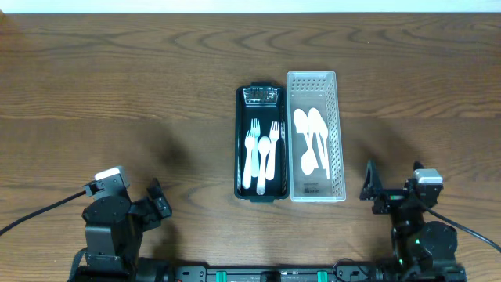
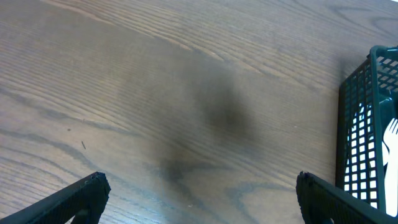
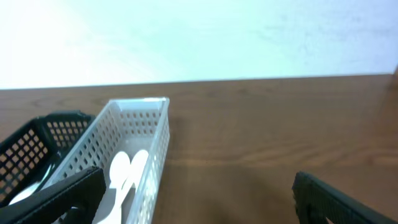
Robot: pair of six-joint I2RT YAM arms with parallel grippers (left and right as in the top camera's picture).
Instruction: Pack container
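Observation:
A black perforated basket at the table's middle holds white plastic forks. Touching its right side, a white perforated basket holds white plastic spoons. My left gripper is open and empty near the front left edge, above bare wood; the black basket shows at that view's right. My right gripper is open and empty at the front right, just right of the white basket and its spoons. The black basket lies left of it.
The brown wooden table spreads around both baskets. A pale wall rises beyond the table's far edge. A cable runs from the left wrist camera toward the front left.

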